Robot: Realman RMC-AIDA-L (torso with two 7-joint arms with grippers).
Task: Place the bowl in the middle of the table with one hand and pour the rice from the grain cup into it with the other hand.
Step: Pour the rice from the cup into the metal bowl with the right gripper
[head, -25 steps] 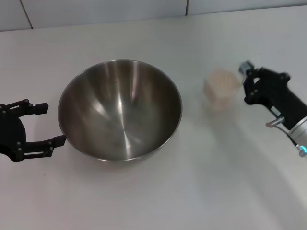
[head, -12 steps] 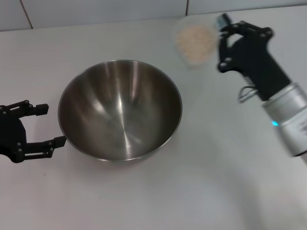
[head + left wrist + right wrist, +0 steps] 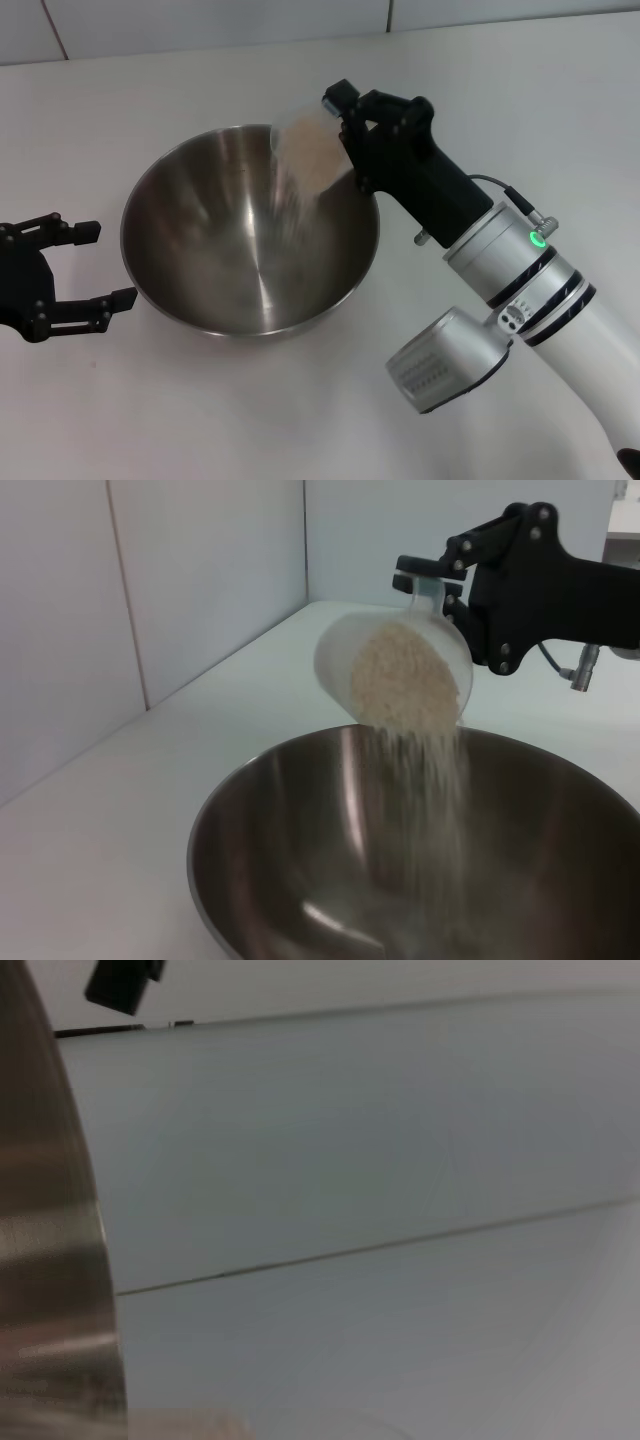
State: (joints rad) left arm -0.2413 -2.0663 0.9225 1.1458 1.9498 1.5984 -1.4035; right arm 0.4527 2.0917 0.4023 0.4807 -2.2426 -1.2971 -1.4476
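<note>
The steel bowl [image 3: 205,265] stands on the white table [image 3: 520,90], left of centre. My right gripper [image 3: 348,140] is shut on the clear grain cup [image 3: 312,150] and holds it tipped over the bowl's right rim. Rice [image 3: 297,195] streams from the cup's mouth down into the bowl. The left wrist view shows the tilted cup [image 3: 395,660], the falling rice [image 3: 420,770], the bowl [image 3: 250,830] below and the right gripper [image 3: 445,590] behind. My left gripper [image 3: 108,262] sits open just left of the bowl, its fingers apart from the rim.
A pale tiled wall [image 3: 200,20] runs along the table's far edge. The right arm's white-and-silver forearm [image 3: 510,290] slants over the table's right front. In the right wrist view the bowl's inner wall [image 3: 50,1260] fills one side.
My right gripper lifted the cup from the table right of the bowl, carried it left over the rim and tipped it; rice now pours. The left gripper and bowl stayed put.
</note>
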